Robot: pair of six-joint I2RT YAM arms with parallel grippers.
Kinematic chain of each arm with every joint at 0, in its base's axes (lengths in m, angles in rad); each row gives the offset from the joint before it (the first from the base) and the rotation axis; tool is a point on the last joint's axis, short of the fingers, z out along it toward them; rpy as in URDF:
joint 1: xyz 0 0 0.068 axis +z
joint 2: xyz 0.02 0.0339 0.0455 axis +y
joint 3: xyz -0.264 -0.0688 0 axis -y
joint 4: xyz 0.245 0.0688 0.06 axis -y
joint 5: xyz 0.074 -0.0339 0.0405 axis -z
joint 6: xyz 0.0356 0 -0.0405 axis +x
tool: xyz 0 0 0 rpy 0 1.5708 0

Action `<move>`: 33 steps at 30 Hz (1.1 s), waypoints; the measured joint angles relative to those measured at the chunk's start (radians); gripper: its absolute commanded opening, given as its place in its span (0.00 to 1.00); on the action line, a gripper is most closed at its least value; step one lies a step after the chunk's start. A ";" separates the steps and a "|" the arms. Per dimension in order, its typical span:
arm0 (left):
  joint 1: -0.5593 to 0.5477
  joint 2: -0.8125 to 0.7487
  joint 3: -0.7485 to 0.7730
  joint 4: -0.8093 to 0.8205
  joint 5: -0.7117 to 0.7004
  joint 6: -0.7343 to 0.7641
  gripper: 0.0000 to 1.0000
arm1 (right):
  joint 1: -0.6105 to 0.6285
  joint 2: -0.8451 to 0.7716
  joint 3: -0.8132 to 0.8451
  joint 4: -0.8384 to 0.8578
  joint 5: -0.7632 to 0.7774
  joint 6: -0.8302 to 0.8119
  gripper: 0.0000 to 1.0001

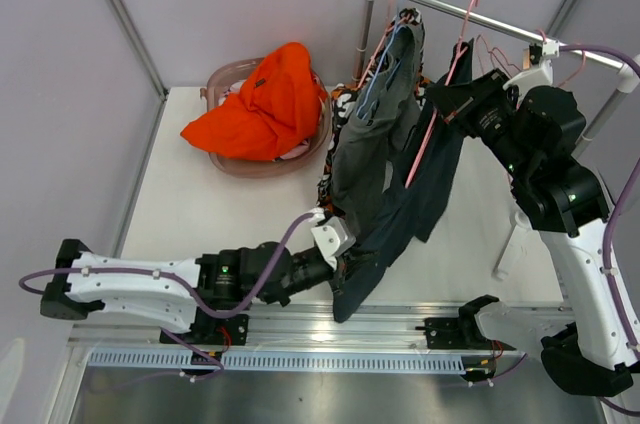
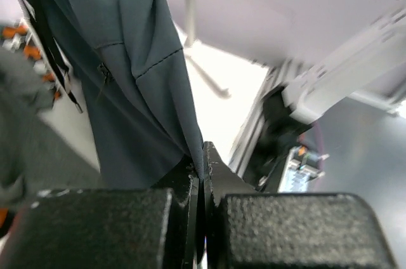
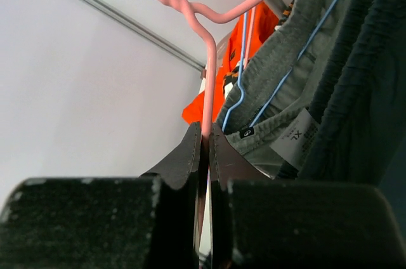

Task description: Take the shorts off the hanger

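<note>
Two pinches: my right gripper [image 3: 204,134] clamps the pink hanger [image 3: 209,72] at two o'clock to steady it, my left gripper [image 2: 203,158] nips the dark shorts [image 2: 136,85] at six to pull.

I am driving this from afar, and it reads as a robotics lab cell, not a home. Plain pale wall panels [image 1: 250,4] joined by metal strips [image 1: 120,16] box in a white table [image 1: 200,204]. The left arm [image 1: 130,284] and right arm [image 1: 570,204] sit on an aluminium rail [image 1: 400,319], trailing purple cables [image 1: 600,48]. A clothes rail [image 1: 500,29] and laundry basket [image 1: 258,168] serve as props.
</note>
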 measured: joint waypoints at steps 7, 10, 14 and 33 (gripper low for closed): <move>0.007 0.127 -0.012 0.040 -0.039 0.010 0.00 | -0.020 -0.002 -0.001 -0.026 -0.040 0.046 0.00; 0.058 0.212 0.032 0.049 -0.028 0.009 0.00 | -0.026 -0.012 -0.001 -0.032 -0.046 0.067 0.00; 0.199 0.322 0.141 0.019 0.005 -0.002 0.00 | -0.017 -0.058 -0.018 -0.020 -0.071 0.129 0.00; 0.457 0.359 0.351 -0.129 0.027 -0.047 0.00 | 0.053 -0.237 -0.038 -0.057 -0.115 0.285 0.00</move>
